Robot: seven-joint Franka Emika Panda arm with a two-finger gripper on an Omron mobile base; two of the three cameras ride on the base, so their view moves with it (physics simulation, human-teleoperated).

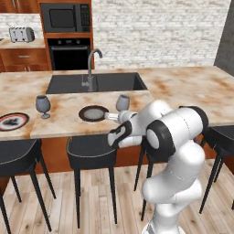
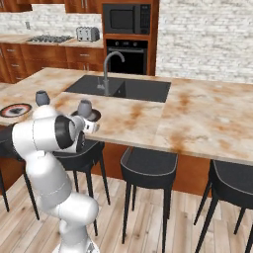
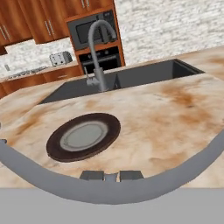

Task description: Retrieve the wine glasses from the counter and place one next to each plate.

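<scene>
Fingers [image 3: 111, 176] pinch a wine glass [image 1: 122, 103] beside the grey plate [image 1: 93, 113]; left view adds the second glass [image 1: 43, 105]

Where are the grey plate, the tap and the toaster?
grey plate [image 3: 83, 136], hand view, on its pale centre.
tap [image 1: 90, 68], left base view, on its upright neck.
toaster [image 2: 88, 34], right base view, on its front face.
</scene>
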